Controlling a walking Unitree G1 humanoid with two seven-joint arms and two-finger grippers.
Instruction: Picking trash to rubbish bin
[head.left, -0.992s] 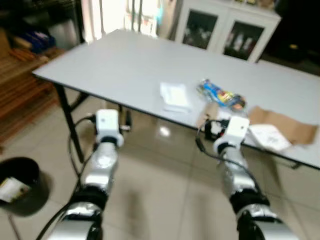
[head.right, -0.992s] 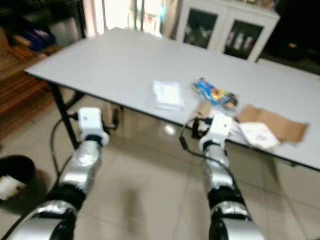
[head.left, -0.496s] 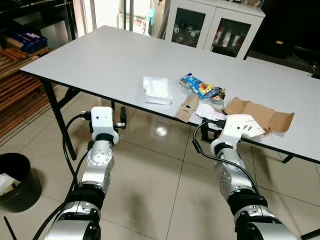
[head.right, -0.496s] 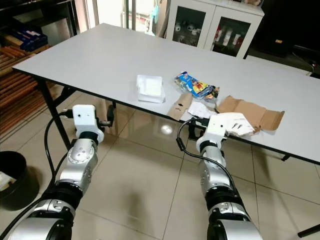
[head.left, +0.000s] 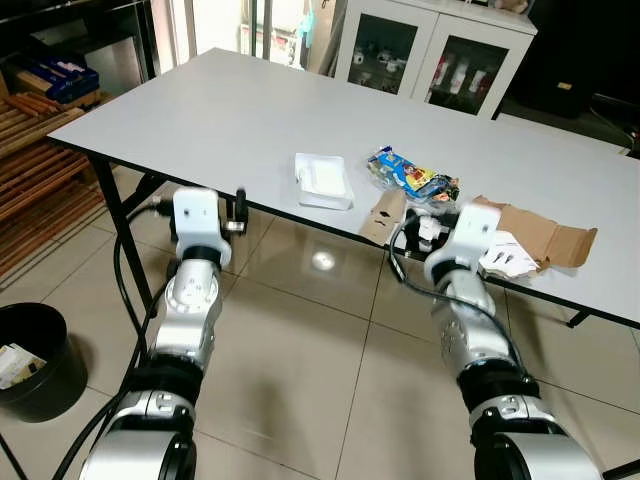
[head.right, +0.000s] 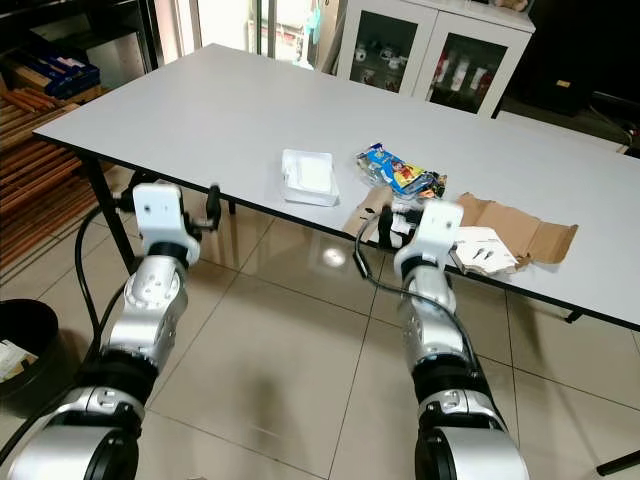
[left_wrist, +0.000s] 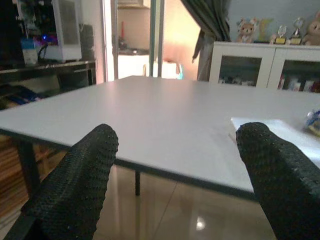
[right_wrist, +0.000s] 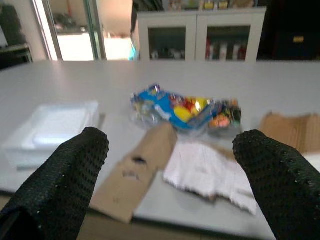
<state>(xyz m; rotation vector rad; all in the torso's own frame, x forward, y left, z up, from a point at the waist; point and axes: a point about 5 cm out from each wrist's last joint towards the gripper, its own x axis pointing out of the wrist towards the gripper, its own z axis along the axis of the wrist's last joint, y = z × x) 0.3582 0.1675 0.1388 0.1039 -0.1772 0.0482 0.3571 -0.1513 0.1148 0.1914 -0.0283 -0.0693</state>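
The trash lies in a loose cluster on the grey table (head.left: 200, 110), right of centre in the head views: a white tray (head.left: 323, 180), a colourful snack wrapper (head.left: 412, 180) just beyond it to the right, a strip of brown cardboard (right_wrist: 135, 175) hanging over the near edge, a crumpled white paper (right_wrist: 205, 175) touching that strip, and a bigger torn cardboard sheet (head.left: 545, 232) with a white printed paper (head.left: 508, 258) on it further right. The right gripper (right_wrist: 170, 175) is raised well above the table edge directly before the cardboard strip and the crumpled paper, its two black fingers (right_wrist: 272, 175) spread wide apart with nothing between them. The right arm (head.left: 470, 330) reaches forward and up from the lower right of the frame. The left gripper (left_wrist: 172, 170) is held at the same height before the near table edge, left of the tray, fingers likewise wide apart and empty; the left arm (head.left: 185, 330) rises from the lower left. A black bin (head.left: 35, 365) with some paper inside stands on the tiled floor (head.left: 310, 380) at the far left edge, well apart from the table's trash. A white cabinet (head.left: 430, 45) with glass doors stands behind the table at the top
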